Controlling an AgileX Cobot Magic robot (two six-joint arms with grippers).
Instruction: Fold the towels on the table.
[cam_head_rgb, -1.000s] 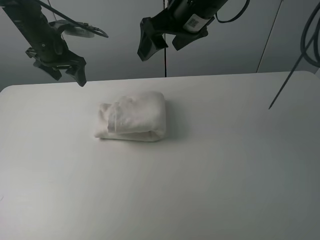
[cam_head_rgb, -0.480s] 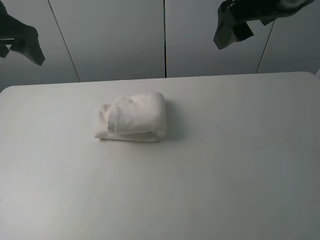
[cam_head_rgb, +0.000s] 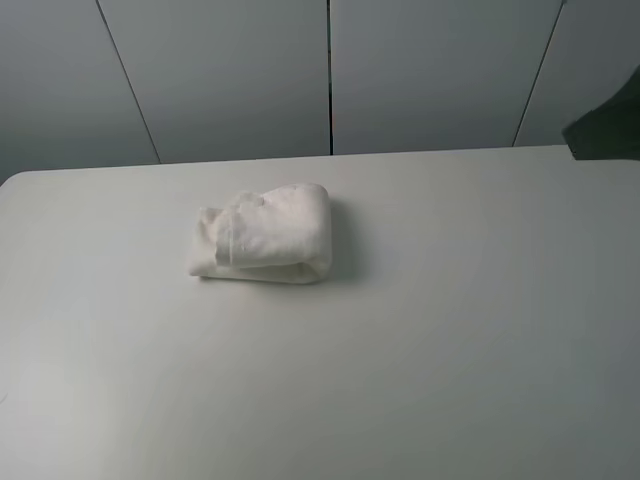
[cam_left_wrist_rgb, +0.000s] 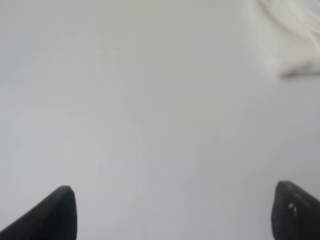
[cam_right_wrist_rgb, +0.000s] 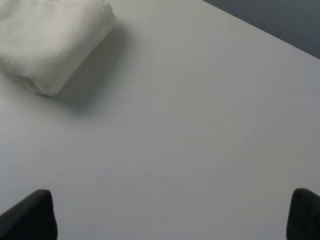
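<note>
We are seeing white terry towel (cam_head_rgb: 264, 236) lying folded in compact bundle on white surface (cam_head_rgb: 420, 340), left of centre toward far edge in high view. Nothing touching it. Left hand (cam_left_wrist_rgb: 172, 212) hovering above bare surface, fingertips spread wide, holding nothing; towel edge (cam_left_wrist_rgb: 292, 40) showing blurred in its view. Right hand (cam_right_wrist_rgb: 172, 215) also spread, empty, above surface; towel (cam_right_wrist_rgb: 50, 42) well apart from its fingertips.
</note>
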